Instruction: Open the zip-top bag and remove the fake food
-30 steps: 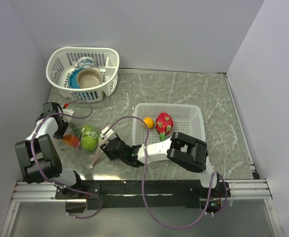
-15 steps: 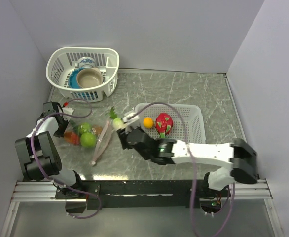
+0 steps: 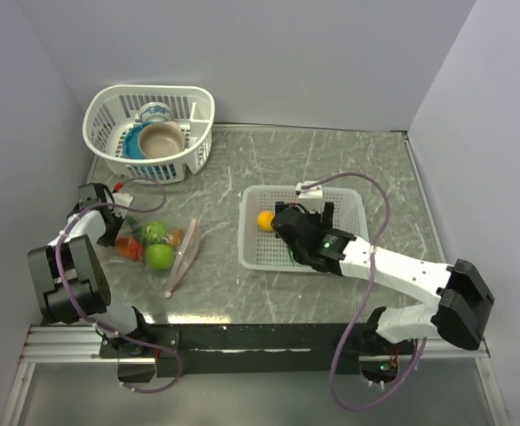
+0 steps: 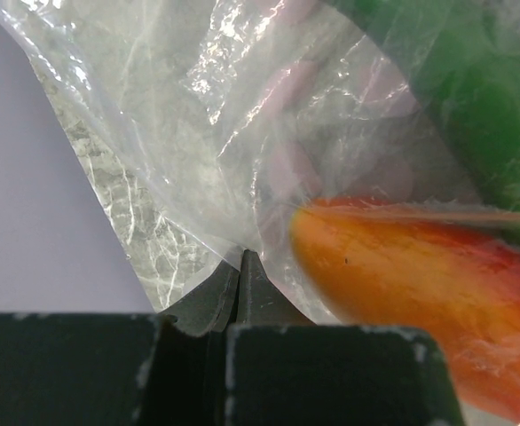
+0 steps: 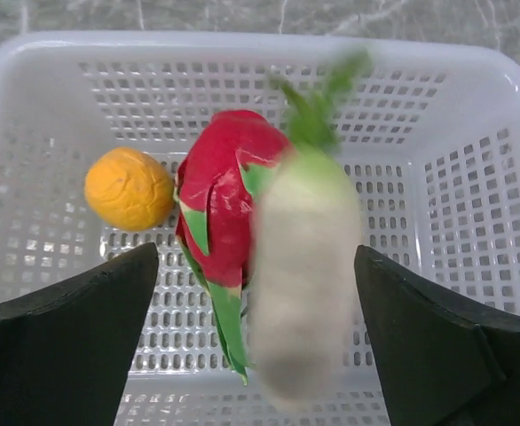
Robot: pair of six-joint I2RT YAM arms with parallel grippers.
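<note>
Right claw point(image 5: 256, 251): wide, radish point(image 5: 300, 293) loose inside, over basket point(image 5: 473, 177). Left claw point(image 4: 240, 266): clamped on bag point(image 3: 158, 244) corner. Bag well left of right claw, mouth toward it.

Both arms, left arm point(image 3: 75, 232) and right arm point(image 3: 400, 272), are white shells joined by chunky black housings. A thin purple cable point(image 3: 366, 190) runs along each (slack, in wide arcs). The fingers point(image 5: 65, 342) are matte black wedges with scuffed edges.
</note>
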